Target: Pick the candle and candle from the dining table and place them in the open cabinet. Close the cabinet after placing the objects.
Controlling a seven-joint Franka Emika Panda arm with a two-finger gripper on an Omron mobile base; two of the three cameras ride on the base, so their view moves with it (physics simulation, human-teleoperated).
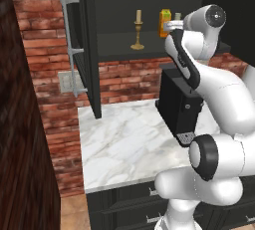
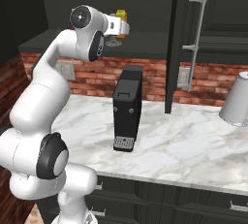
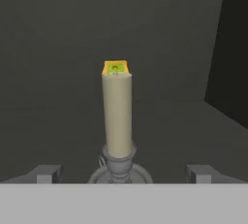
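Far left, a brick wall running down to the worktop, its front edge above dark drawers. Next, the left cabinet door swung out toward the camera, edge-on, bar handle on its outer face. Inside the cabinet, on the dark shelf: gold candle upright near the middle, open shelf to its left as far as the door. To its right an orange carton, then the arm's wrist reaching in. In the hand view, silver candle upright on the shelf, centred just ahead of the gripper, carton top peeking over it from behind. Fingertips spread wide, well apart on either side of the holder's base, touching nothing; candle standing free. Bare shelf left and right of the candle, dark side wall at the right. Below the shelf, a black coffee machine on the marble against the brick, clear marble in front and to its left. In the right base view, the right door also open, edge-on, handle outward; grey kettle at the far right edge.
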